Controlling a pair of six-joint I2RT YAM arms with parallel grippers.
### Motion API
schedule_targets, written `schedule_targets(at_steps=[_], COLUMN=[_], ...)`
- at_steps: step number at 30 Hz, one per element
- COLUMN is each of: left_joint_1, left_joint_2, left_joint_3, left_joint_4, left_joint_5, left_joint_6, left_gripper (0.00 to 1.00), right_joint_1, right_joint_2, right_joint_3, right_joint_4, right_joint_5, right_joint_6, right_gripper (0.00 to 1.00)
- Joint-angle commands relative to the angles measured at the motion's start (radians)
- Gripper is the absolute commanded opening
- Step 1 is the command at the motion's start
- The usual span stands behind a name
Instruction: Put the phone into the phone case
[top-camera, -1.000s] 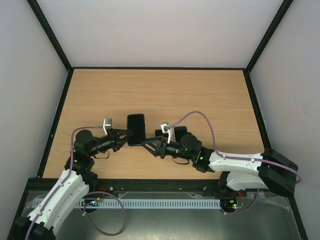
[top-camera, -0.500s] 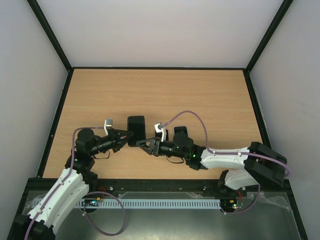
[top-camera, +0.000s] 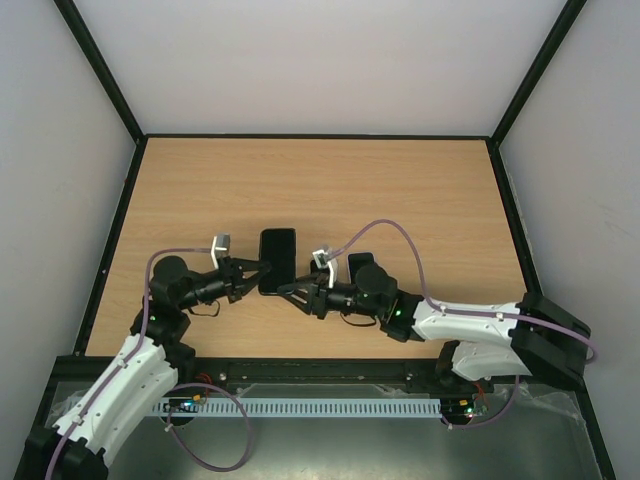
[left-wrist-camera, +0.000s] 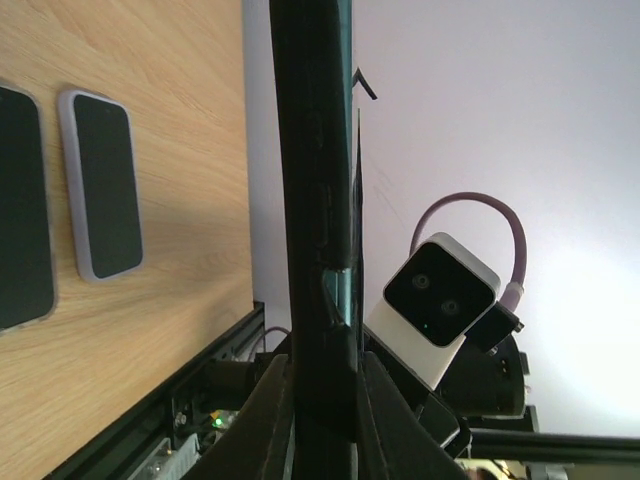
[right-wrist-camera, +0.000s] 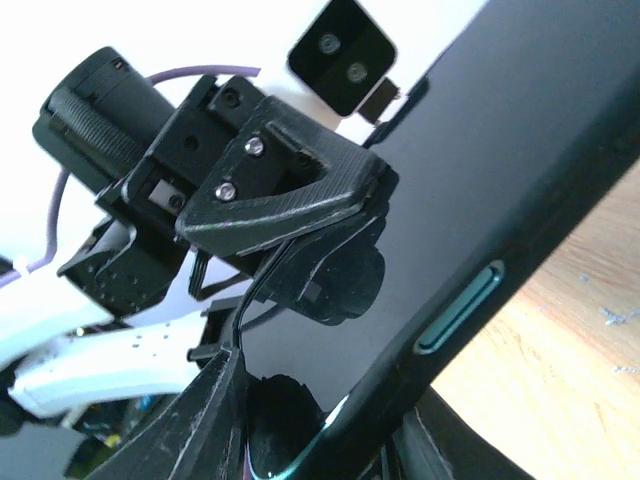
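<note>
A black phone (top-camera: 277, 260) is held nearly flat above the table, between both grippers. My left gripper (top-camera: 257, 273) is shut on its left edge; in the left wrist view the phone (left-wrist-camera: 310, 180) stands edge-on between the jaws of that gripper (left-wrist-camera: 322, 395). My right gripper (top-camera: 291, 290) is shut on its near right corner. The right wrist view shows my right gripper (right-wrist-camera: 322, 430) around the phone's glossy screen (right-wrist-camera: 470, 170), inside a dark rim with a teal side button (right-wrist-camera: 458, 306). I cannot tell whether that rim is the case.
Two more phone-shaped slabs lie flat on the table: a dark one (left-wrist-camera: 20, 210) and one with a pale grey rim (left-wrist-camera: 102, 185). From above they (top-camera: 360, 261) are mostly hidden behind the right arm. Black frame posts edge the table.
The phone and my left gripper have shifted slightly to the right. My right gripper has barely moved and still sits against the phone's near corner.
</note>
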Motion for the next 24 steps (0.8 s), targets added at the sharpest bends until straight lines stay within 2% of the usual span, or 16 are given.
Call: schedule_targets(at_steps=[1, 9, 16, 22, 24], left_joint_1=[0.001, 0.0, 0.0, 0.001, 0.0], left_joint_2=[-0.001, -0.003, -0.009, -0.007, -0.005], left_joint_3=[0.011, 0.006, 0.007, 0.009, 0.015], left_joint_4=[0.005, 0.016, 0.018, 0.022, 0.013], left_joint_5=[-0.003, 0.003, 0.0, 0.0, 0.001], left_joint_6=[-0.073, -0.088, -0.091, -0.08, -0.06], left_gripper=[0.02, 0.02, 0.02, 0.03, 0.02], right_joint_1=[0.017, 0.017, 0.017, 0.017, 0.017], right_joint_2=[-0.072, -0.143, -0.238, -0.274, -0.273], right_joint_3=[-0.035, -0.029, -0.034, -0.055, -0.052], right_joint_4=[-0.002, -0.113, -0.275, -0.24, -0.24], right_joint_5=[-0.079, -0.12, -0.1, -0.046, -0.004], right_joint_6=[-0.274, -0.488, -0.648, -0.625, -0.6], right_gripper=[0.19, 0.21, 0.42, 0.64, 0.68])
